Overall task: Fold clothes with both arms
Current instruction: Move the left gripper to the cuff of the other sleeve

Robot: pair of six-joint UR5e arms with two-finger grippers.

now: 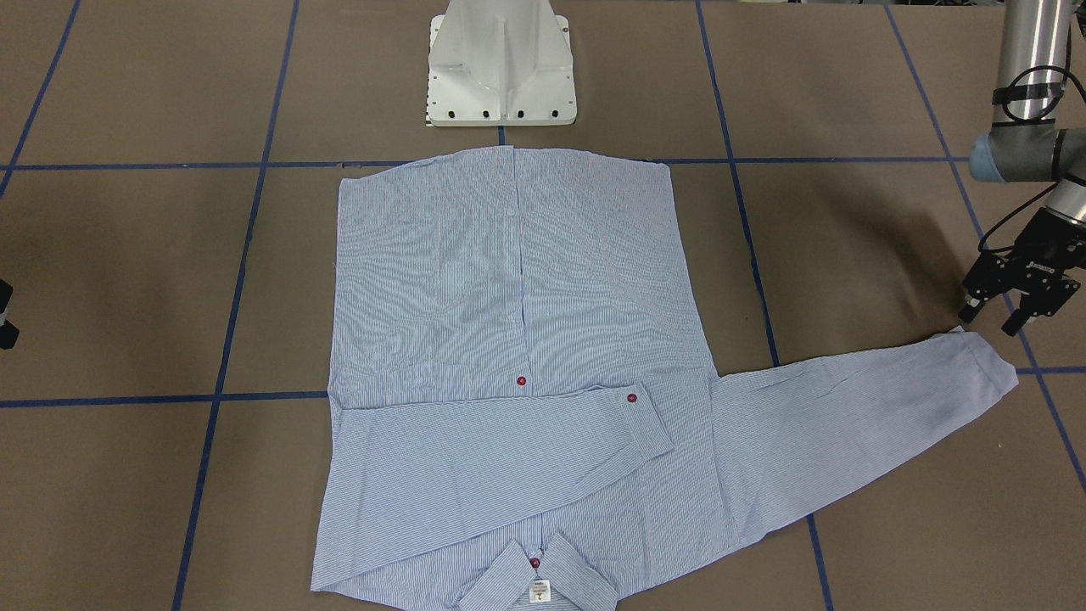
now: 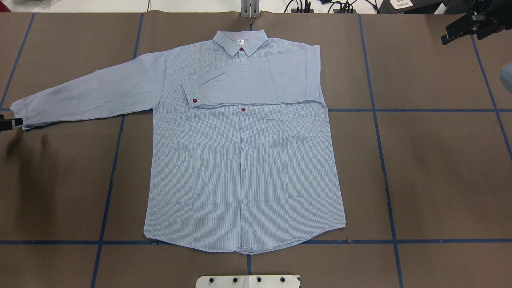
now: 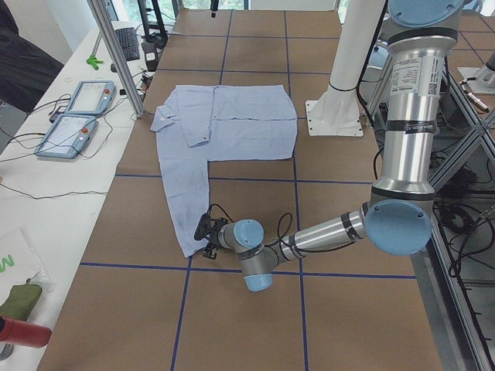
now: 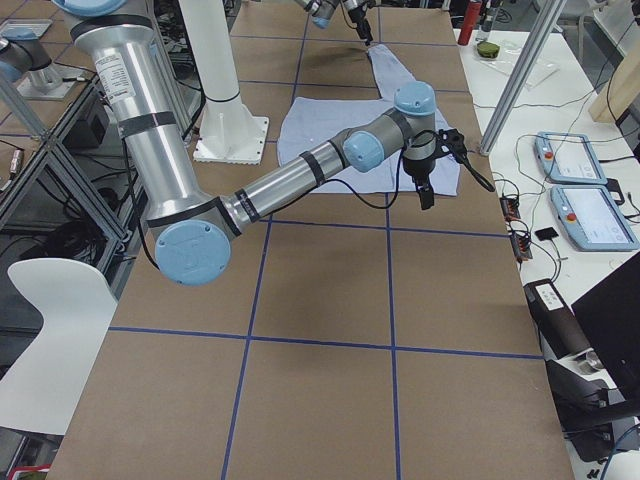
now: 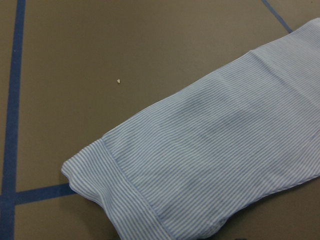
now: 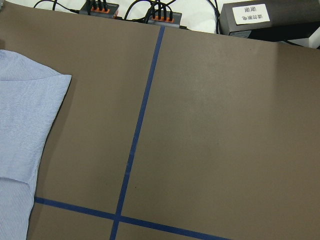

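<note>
Lying flat and front-up at the middle of the table [image 2: 420, 160], the shirt [image 2: 240, 168] has its collar [image 2: 240, 38] on the far side from the robot and its hem toward the base. One sleeve [image 2: 256, 86], on the robot's right, is already folded across the chest, its cuff button resting just left of the placket. The other sleeve [image 2: 88, 94] is outstretched toward the robot's left, unfolded, with its cuff [image 1: 988, 361] lying over a blue tape line [image 2: 108, 180].

The left gripper [image 1: 993, 318] hovers just beside this cuff, fingers apart and holding nothing; its wrist view shows the cuff flat on the table. The right gripper [image 2: 464, 26] hangs well apart from the shirt, near the table's far right corner; its fingers are wide apart.

Judged progress: roughly the first fold of several is done. Left to do are the second sleeve fold, probably next given the left gripper's place, then the side folds and the hem-to-collar fold of the body.
</note>
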